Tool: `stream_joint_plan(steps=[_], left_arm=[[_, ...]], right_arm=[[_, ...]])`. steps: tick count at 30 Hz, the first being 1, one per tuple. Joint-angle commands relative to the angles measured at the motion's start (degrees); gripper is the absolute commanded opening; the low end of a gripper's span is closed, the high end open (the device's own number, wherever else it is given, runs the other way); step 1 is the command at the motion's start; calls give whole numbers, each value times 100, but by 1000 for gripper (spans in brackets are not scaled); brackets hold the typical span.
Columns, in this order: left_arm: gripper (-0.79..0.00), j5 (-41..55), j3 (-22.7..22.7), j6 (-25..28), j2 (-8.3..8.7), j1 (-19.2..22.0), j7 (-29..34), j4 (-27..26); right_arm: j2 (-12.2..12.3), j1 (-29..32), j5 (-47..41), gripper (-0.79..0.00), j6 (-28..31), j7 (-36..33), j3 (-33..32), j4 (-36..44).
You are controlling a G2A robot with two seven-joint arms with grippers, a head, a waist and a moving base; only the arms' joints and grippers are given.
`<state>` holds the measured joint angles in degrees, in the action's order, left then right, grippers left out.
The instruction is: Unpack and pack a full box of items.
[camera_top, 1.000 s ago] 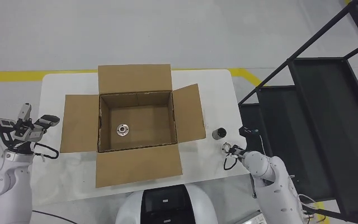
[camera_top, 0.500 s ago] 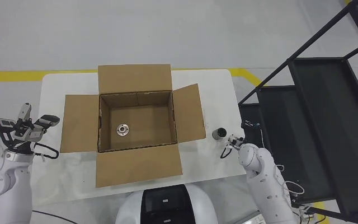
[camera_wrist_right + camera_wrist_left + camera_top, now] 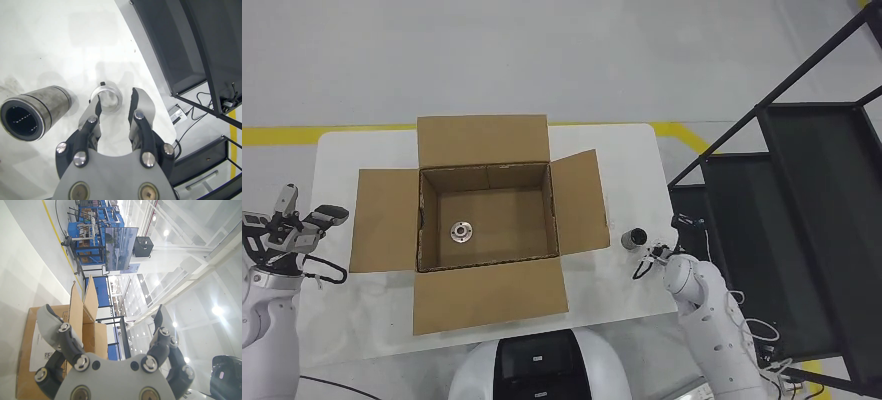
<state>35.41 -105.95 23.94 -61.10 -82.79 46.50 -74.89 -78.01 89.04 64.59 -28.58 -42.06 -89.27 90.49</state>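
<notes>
An open cardboard box (image 3: 488, 132) stands mid-table with its flaps spread, and a small flanged metal part (image 3: 460, 232) lies on its floor. Right of the box a dark metal cylinder (image 3: 634, 238) stands upright; the right wrist view shows the cylinder's (image 3: 32, 115) hollow bore. Beside it a silver ring (image 3: 106, 87) rests flat on the table. My right gripper (image 3: 115, 98) is open, low over the table, its fingertips either side of the ring's near edge. My left gripper (image 3: 103, 313) is open and empty, off the table's left edge (image 3: 302, 225), facing the box (image 3: 90, 332).
The white table (image 3: 622, 160) ends just right of the ring. A black metal rack (image 3: 802, 200) stands close beyond that edge, with cables on the floor (image 3: 187, 113). Bare tabletop lies behind and in front of the box.
My right arm has swung in toward the table's right edge, its gripper staying by the ring and the cylinder. The left arm has not moved.
</notes>
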Motion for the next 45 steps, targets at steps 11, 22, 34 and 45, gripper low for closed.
stream_joint_plan(steps=[11, 22, 34, 45], left_arm=[[0, 0, 0, 0, 0, 0, 0, 0], [0, 0, 0, 0, 0, 0, 0, 0], [0, 0, 0, 0, 0, 0, 0, 0], [0, 0, 0, 0, 0, 0, 0, 0]], right_arm=[[-75, 538, -2718, 0, 1084, 924, -757, 1772], [-92, 778, -5374, 0, 3438, 577, -569, 2289], [-68, 234, -5419, 0, 4283, 420, 477, 2085], [-66, -63, -5120, 0, 4261, 446, 836, 1812]])
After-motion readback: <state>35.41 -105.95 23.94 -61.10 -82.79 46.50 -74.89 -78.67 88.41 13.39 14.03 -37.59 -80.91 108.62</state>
